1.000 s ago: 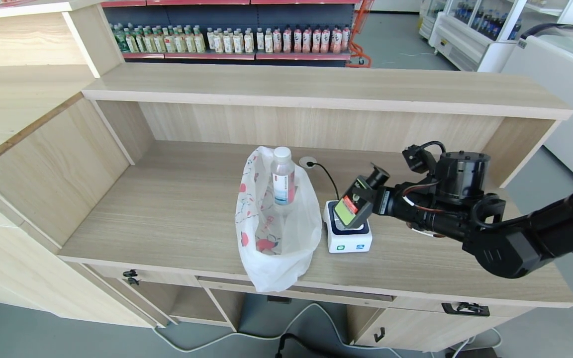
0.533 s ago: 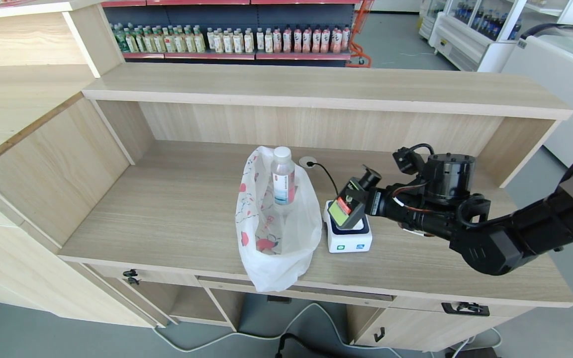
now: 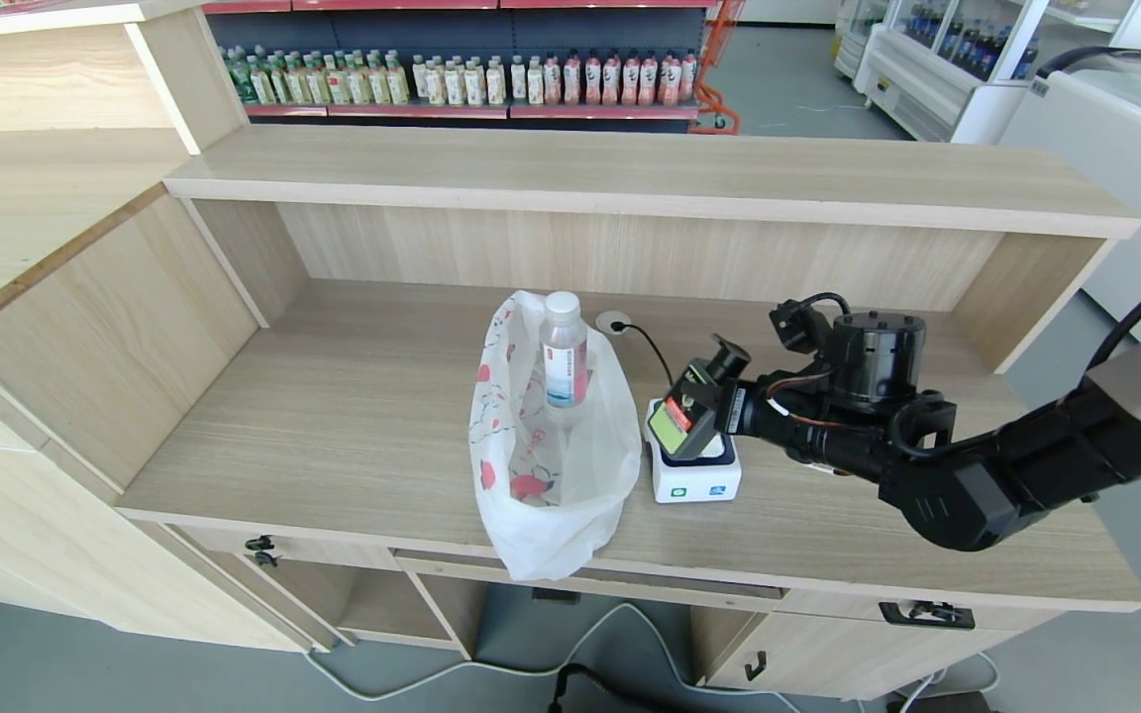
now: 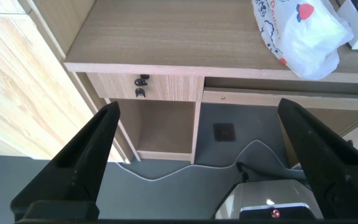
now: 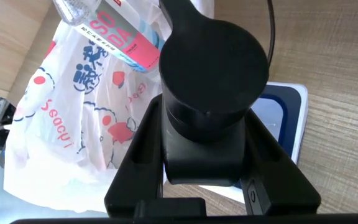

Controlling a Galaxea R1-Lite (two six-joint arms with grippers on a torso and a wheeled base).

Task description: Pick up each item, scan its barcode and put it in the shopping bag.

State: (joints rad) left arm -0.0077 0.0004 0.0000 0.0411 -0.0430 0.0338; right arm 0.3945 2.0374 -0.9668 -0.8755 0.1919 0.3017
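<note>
Matte black right arm (image 3: 977,475) with bulky rounded joint housings, a squat cylindrical wrist cap (image 3: 876,352) and seemingly red-and-white thin wires (image 3: 808,384); left gripper (image 4: 197,109) has black wedge-shaped fingers (image 4: 79,165).

A wooden counter (image 3: 333,416) is standing in front, its raised ledge (image 3: 630,178) running along the far side. Beyond it, a shelf (image 3: 412,111) is carrying rows of drink bottles (image 3: 462,79). A fridge (image 3: 937,59) and a freezer (image 3: 1115,139) are standing at the right. A cable (image 3: 372,698) is trailing across the floor, and a key (image 3: 259,547) is hanging from the counter's front.
</note>
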